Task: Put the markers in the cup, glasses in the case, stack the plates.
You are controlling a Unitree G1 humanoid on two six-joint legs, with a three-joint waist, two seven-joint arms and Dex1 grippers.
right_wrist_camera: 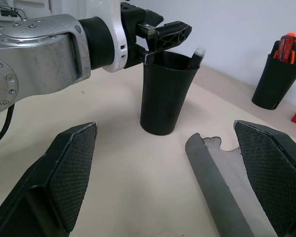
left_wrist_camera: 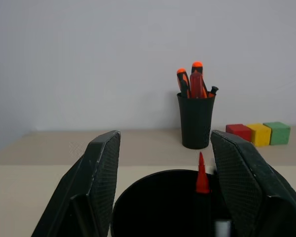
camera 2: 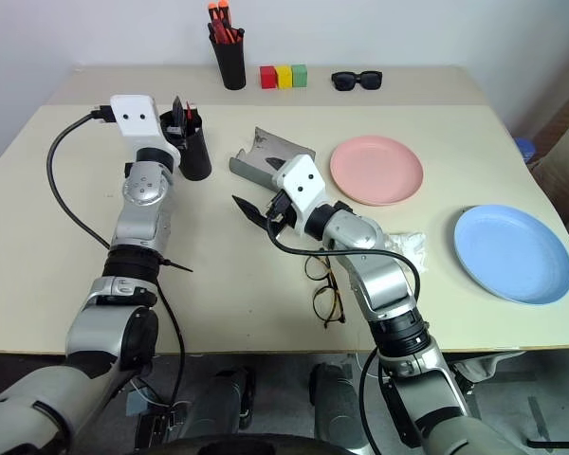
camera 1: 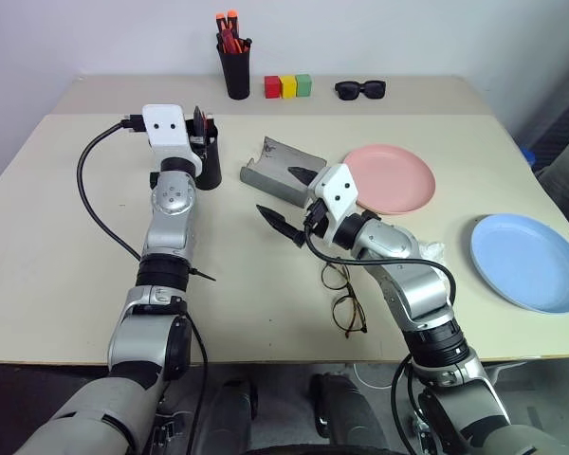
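Over the rim of the cup (camera 1: 207,161) hangs the left gripper (left_wrist_camera: 163,187), its two fingers (left_wrist_camera: 96,182) spread apart and clamped on nothing. Between those fingers, down inside the cup, stands the red marker (left_wrist_camera: 202,174) with its tip up; the dark-bodied marker (right_wrist_camera: 196,55) leans against the cup's rim beside it, white end uppermost.

Lower and nearer the table's middle, the right gripper (camera 1: 289,202) points toward the cup with its fingers (right_wrist_camera: 64,173) wide apart and empty. Just beside one of its fingers lies the case (camera 1: 277,167) — grey, lid open, resting on the table between the cup and the pink plate (camera 1: 391,177). The cup is well clear of these fingertips, out ahead of them.

Behind the right gripper, near its wrist, the glasses (camera 1: 347,305) lie flat on the table, partly hidden by the forearm. The light blue plate (camera 1: 529,261) sits apart from the pink one — not stacked — off to the right arm's outer side.
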